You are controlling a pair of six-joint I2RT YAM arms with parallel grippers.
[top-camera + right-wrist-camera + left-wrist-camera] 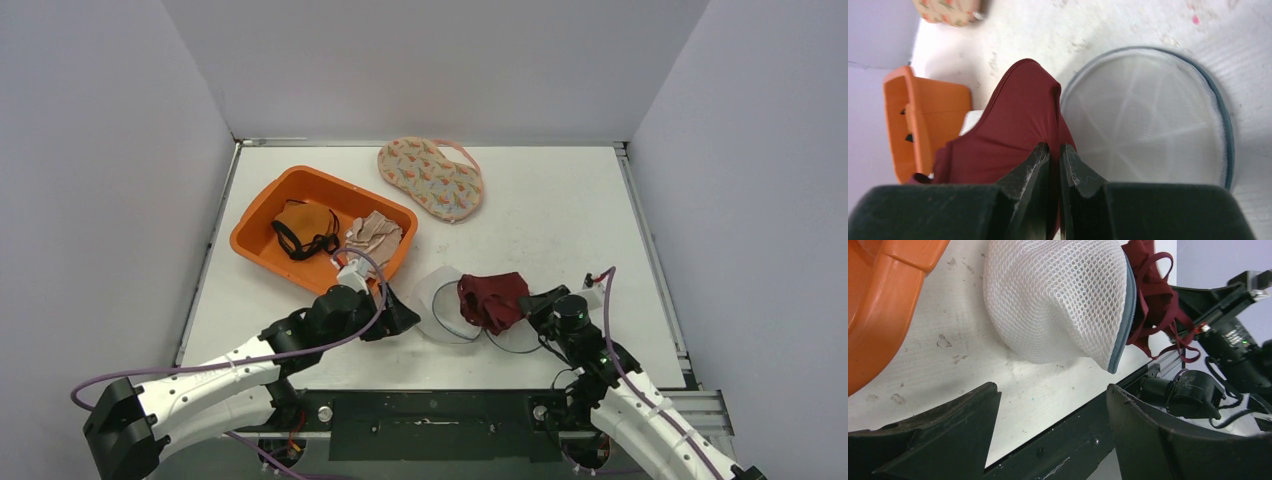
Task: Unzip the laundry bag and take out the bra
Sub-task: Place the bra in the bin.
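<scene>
White table (560, 200), near edge: my right tool (1054, 150) pinches the dark red fabric bra (492, 298) to drag it out of the unzipped white mesh laundry bag (1058, 300). Left tool (1053, 390) gapes wide just beside the bag, probably ready to steady it.

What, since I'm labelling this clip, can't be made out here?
Top external: garments in the orange bin, too small to identify.
Left wrist: laundry bag top, cut off by the frame edge.
Right wrist: bra lower part, behind the right pincer; floral pouch, blurred, cropped.
</scene>
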